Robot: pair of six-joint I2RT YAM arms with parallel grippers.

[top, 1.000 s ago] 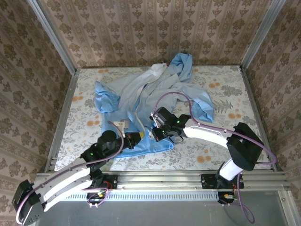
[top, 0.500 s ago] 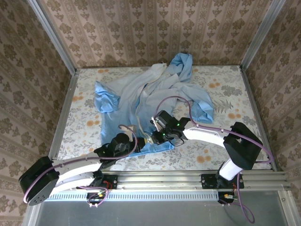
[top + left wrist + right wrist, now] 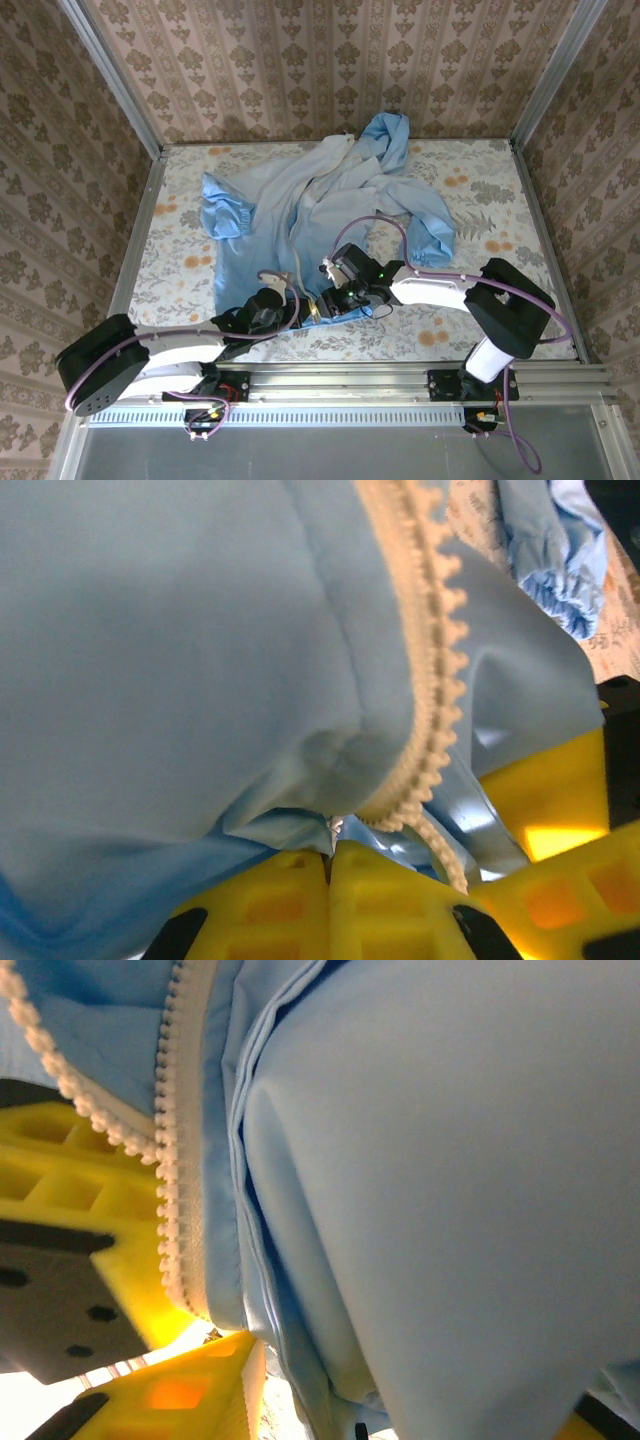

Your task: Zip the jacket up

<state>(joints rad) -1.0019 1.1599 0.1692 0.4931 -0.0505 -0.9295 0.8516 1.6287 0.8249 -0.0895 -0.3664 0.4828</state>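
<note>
My left arm's dropped flatter and lowered my left hand [image 3: 303,312] beside my right hand [image 3: 335,303] at the near hem of the jacket [image 3: 300,205], which is sprawled across the bench [image 3: 460,330]. From above, a yellow fingertip shows between my hands. Left is clamped tight on the hem by the zipper teeth [image 3: 428,650]; right's fingers [image 3: 205,1385] sit apart, fabric loose between them
</note>
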